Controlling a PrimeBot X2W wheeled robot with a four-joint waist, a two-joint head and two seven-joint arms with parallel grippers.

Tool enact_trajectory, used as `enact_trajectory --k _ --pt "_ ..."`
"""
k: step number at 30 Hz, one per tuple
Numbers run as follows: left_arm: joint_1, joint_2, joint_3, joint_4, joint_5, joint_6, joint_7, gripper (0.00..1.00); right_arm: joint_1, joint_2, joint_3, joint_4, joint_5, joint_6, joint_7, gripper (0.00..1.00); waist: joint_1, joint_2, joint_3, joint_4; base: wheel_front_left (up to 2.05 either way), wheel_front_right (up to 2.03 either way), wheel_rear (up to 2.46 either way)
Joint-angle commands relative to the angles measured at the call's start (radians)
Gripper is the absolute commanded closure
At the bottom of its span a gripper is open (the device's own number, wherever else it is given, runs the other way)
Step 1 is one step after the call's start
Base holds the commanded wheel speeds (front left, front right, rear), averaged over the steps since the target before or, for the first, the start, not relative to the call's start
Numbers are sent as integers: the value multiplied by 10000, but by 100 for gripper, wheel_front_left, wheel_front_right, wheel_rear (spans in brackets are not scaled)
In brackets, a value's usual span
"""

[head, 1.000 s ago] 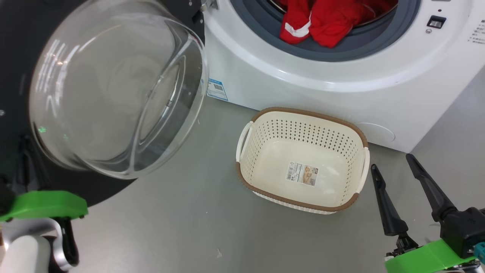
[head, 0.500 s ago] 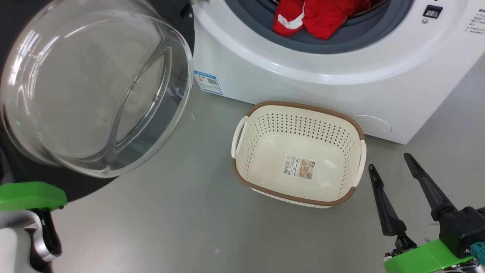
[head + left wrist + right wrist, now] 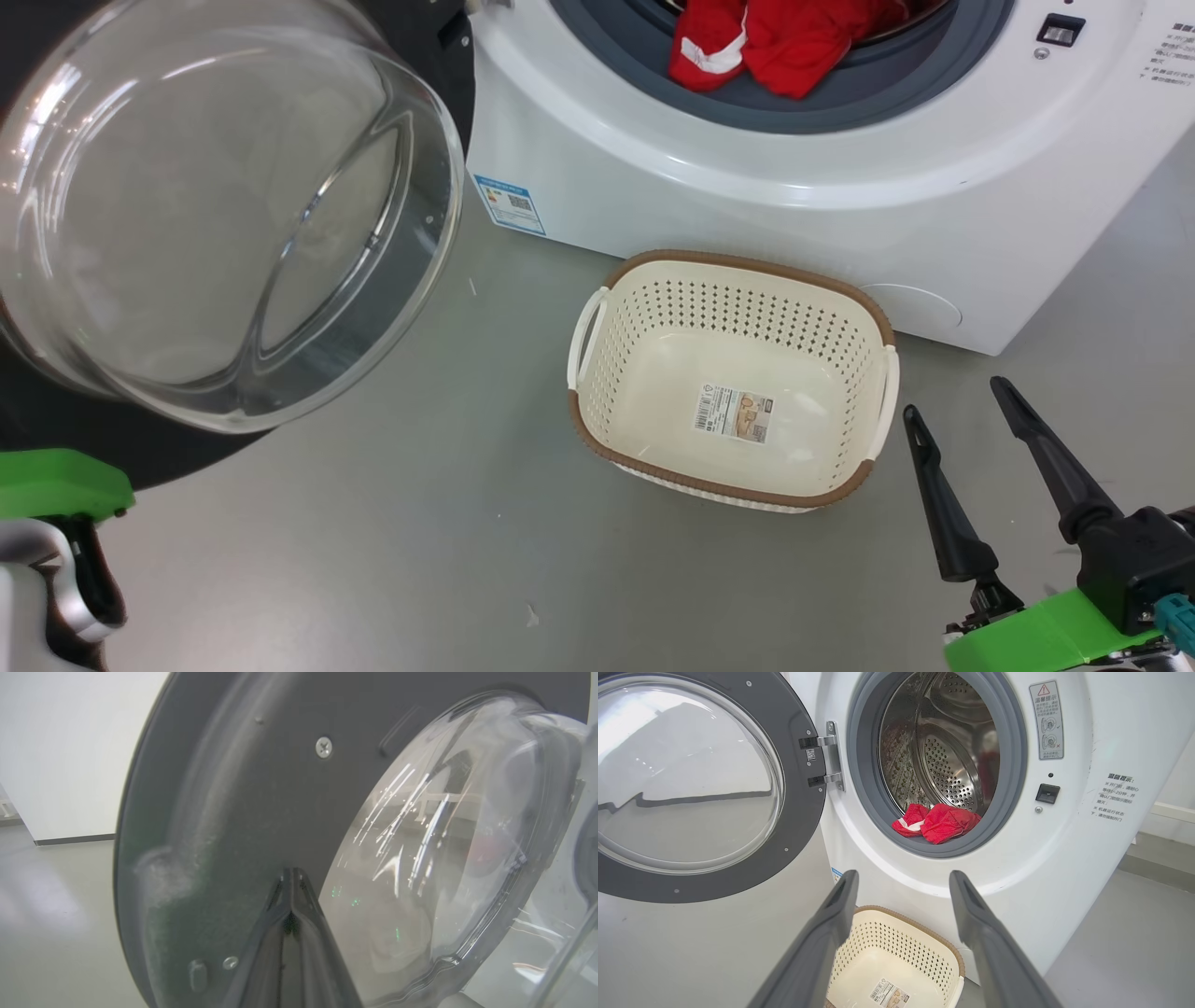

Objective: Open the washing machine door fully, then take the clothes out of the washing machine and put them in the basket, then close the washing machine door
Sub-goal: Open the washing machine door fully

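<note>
the door (image 3: 700, 784) is being shown swung wide on its hinge (image 3: 831, 756) at the left side of the washer (image 3: 747, 187), its glass bowl bulging toward the head camera. the clothes (image 3: 938, 821) are lying at the front of the drum (image 3: 952, 742), a red fold with a white band being draped onto the grey gasket (image 3: 794, 112). the basket (image 3: 747, 266) is being seen empty on the floor (image 3: 420, 541), just in front of the washer and below its opening, a sticker (image 3: 735, 417) showing on its bottom. a blue label (image 3: 509, 203) is being displayed at the washer's lower left corner.

the left gripper (image 3: 290, 891) is being held clenched, fingers pressed together with nothing between them. its tips are being pointed at the dark inner rim of the door, beside the glass, and whether they are touching it cannot be told. the right gripper (image 3: 954, 399) is being held released, jaws spread wide and grasping nothing, hovering over the floor just right of the basket and apart from it. in the right wrist view its fingers (image 3: 822, 942) are being aimed toward the washer's opening, with the basket showing between them.
</note>
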Motion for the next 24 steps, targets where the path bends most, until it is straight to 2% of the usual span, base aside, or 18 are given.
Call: enact_trajectory --k 1,7,15,24 --pt "-447 715 546 -15 9 -65 -67 100 -334 -81 284 -333 -99 37 24 0 0 0 13 -18 0 0 0" --pt "-703 882 696 330 90 -214 -73 100 -346 -81 300 -337 -104 37 35 0 0 0 89 -85 0 0 0" --pt "-882 790 911 392 237 -358 -74 100 -395 -81 294 -348 -113 37 33 0 0 0 160 -153 0 0 0" --pt "-383 170 1039 -673 502 -627 -75 100 -395 -81 207 -307 -54 37 -37 0 0 0 161 -148 0 0 0"
